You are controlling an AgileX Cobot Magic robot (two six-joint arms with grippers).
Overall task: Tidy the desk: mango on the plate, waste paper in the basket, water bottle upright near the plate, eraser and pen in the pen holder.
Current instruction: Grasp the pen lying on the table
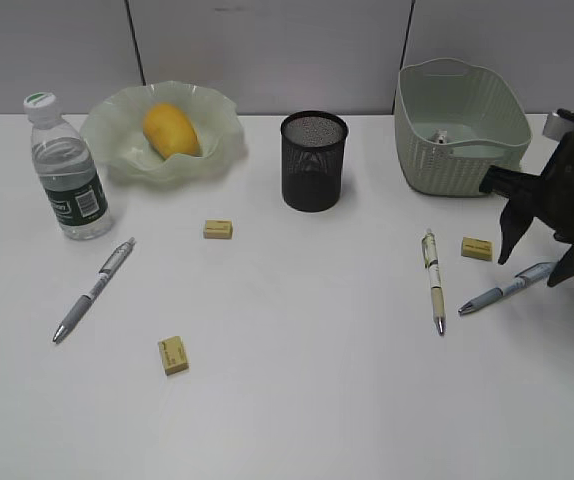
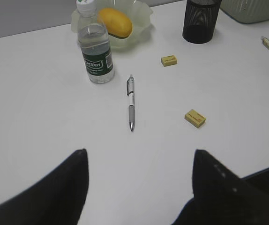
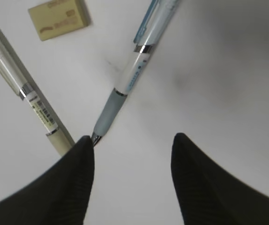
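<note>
The right gripper (image 1: 535, 262) hangs low over the blue-barrelled pen (image 1: 508, 289) on the desk (image 1: 297, 400), jaws apart and holding nothing; the pen's tip lies just by 1 finger in the right wrist view. The pen rests flat near the right edge, beside a cream pen (image 1: 433, 279) and an eraser (image 1: 476, 248), with the pen holder (image 1: 314, 160) well apart to the left. It looks light, rigid and smooth, so it may roll or slip; the soft grey grip section (image 3: 107, 112) seems the best hold. The left gripper (image 2: 139, 187) hovers open and empty.
</note>
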